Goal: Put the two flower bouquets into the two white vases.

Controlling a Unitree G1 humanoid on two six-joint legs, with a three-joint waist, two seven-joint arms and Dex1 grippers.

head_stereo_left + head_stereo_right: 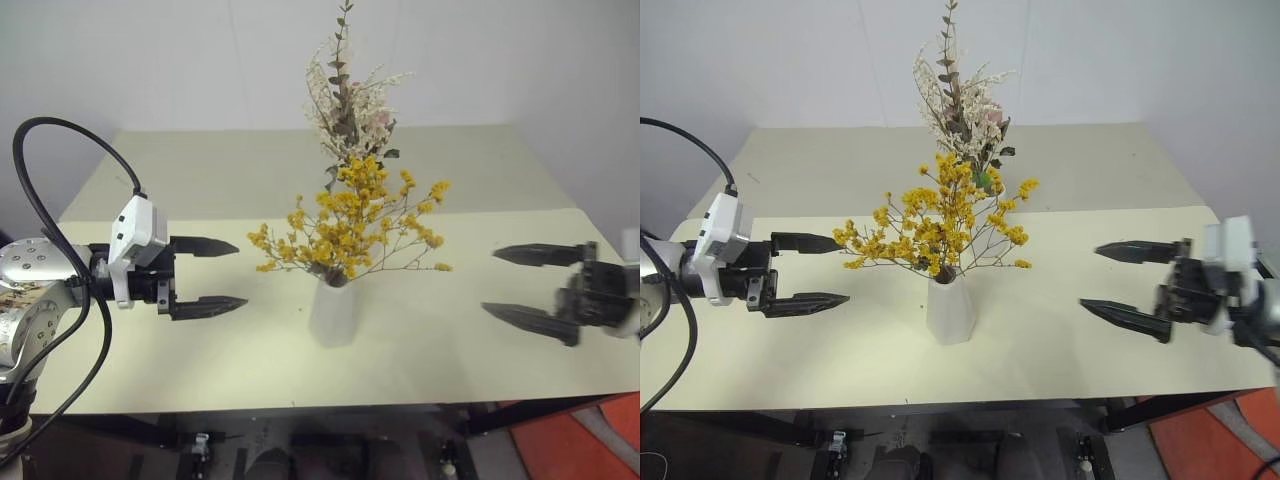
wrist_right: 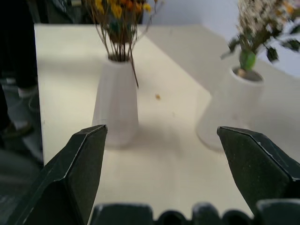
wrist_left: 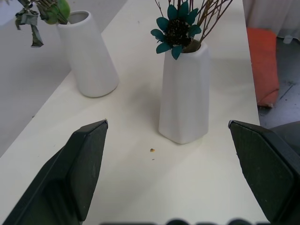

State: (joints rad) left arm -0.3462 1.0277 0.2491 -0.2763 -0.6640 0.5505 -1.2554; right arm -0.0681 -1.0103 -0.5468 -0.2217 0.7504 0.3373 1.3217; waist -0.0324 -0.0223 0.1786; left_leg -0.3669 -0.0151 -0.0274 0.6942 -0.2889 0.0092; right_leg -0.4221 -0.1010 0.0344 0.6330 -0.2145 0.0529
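Now both the left pincer (image 1: 207, 275) and right pincer (image 1: 528, 285) gape wide, empty, flanking the near vase (image 1: 334, 312)

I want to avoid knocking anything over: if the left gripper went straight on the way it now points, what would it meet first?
Probably the nearer white vase holding the yellow bouquet: in the left wrist view it stands ahead of the left gripper, between its open jaws, though depth is unclear.

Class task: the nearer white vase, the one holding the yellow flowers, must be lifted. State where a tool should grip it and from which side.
Grip the nearer vase around its upper body, just under the mouth, coming in level from the side. It stands upright and narrows upward, so it fits between fingers best there, and the yellow bouquet spreading above probably blocks an approach from overhead.
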